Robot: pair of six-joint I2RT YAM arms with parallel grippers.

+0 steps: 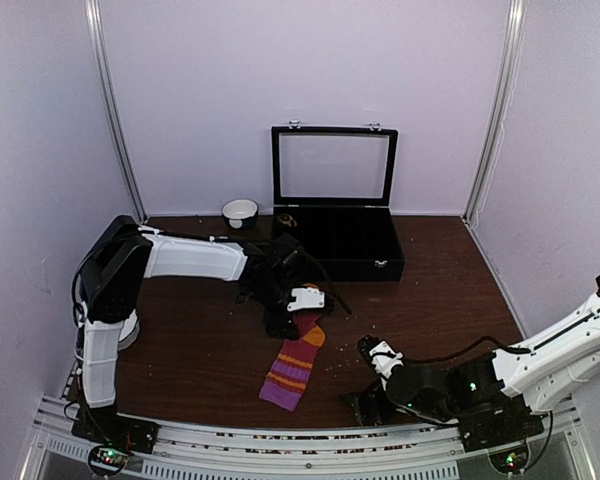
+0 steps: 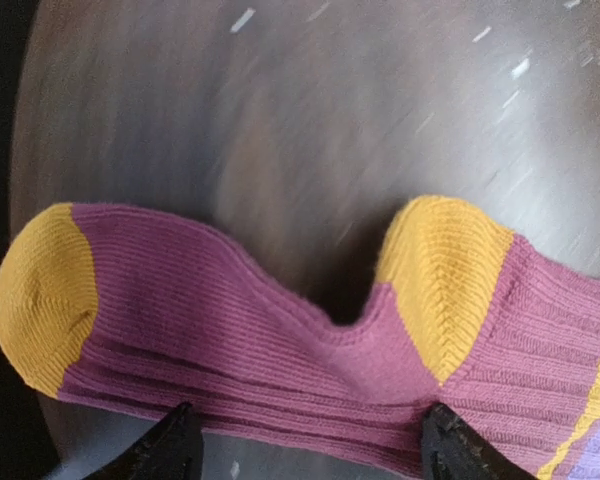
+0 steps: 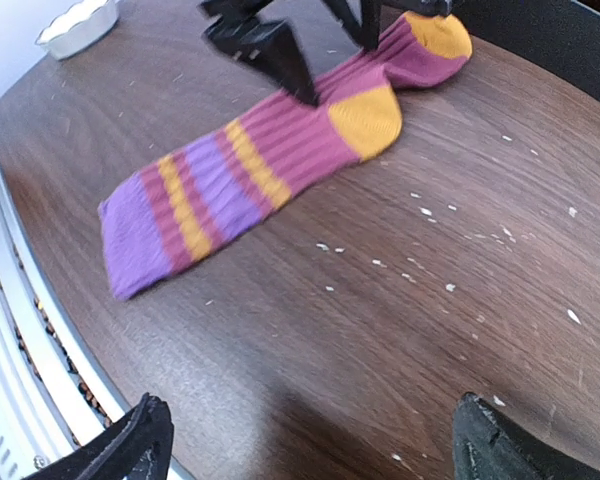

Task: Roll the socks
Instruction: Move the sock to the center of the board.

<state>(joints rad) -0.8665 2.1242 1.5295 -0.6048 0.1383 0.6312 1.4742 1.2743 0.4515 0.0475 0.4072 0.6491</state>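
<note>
One of the socks (image 1: 293, 365) lies flat on the brown table: magenta with an orange toe and heel, and purple and orange stripes toward the cuff. My left gripper (image 1: 292, 318) hovers over its foot end, open. In the left wrist view the two dark fingertips (image 2: 175, 445) stand wide apart at the near edge of the sock (image 2: 280, 330), between toe and heel. My right gripper (image 1: 377, 352) is open low over bare table to the right of the sock (image 3: 270, 150). Nothing lies between the right gripper's (image 3: 310, 440) fingers. The left gripper (image 3: 325, 55) shows at the top of that view.
A black case (image 1: 335, 250) with its glass lid raised stands at the back centre, with a small white bowl (image 1: 240, 211) to its left. White crumbs are scattered over the table (image 3: 430, 300). A metal rail (image 1: 280, 440) runs along the near edge.
</note>
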